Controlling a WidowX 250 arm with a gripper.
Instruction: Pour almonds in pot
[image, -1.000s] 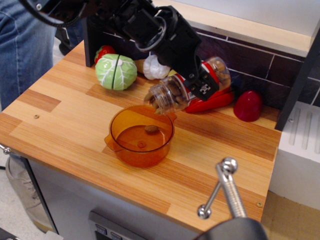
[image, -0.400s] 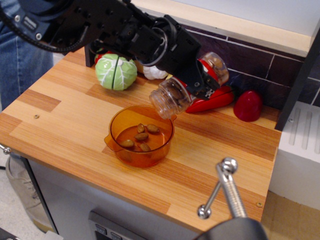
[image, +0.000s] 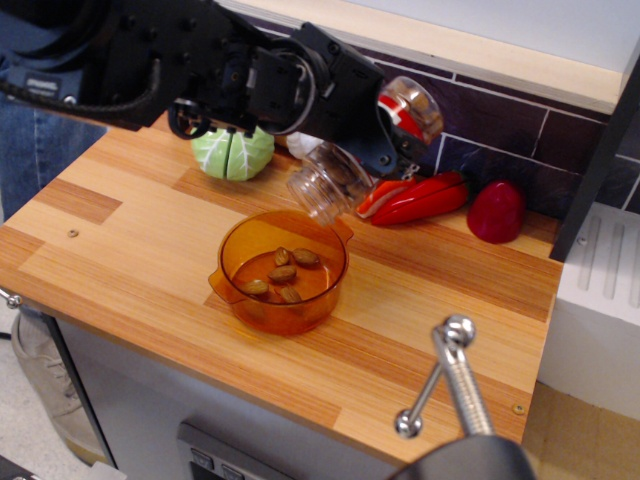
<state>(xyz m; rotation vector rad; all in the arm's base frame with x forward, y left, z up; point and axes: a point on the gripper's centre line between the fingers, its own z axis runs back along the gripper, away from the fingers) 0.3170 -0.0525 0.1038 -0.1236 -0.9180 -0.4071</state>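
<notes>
I work over a wooden plank counter (image: 130, 240) backed by dark purple tiles (image: 510, 125); someone in jeans (image: 35, 140) stands at its far left. Along the back lie a green cabbage (image: 232, 152), long red peppers (image: 415, 198) and a rounder red pepper (image: 497, 211). A metal clamp handle (image: 452, 375) juts into the foreground. My pincer (image: 385, 140) is closed around the clear jar (image: 365, 150), tilted mouth-down just above the orange pot (image: 284, 270). Several almonds (image: 283, 273) lie in the pot; many remain in the jar.
</notes>
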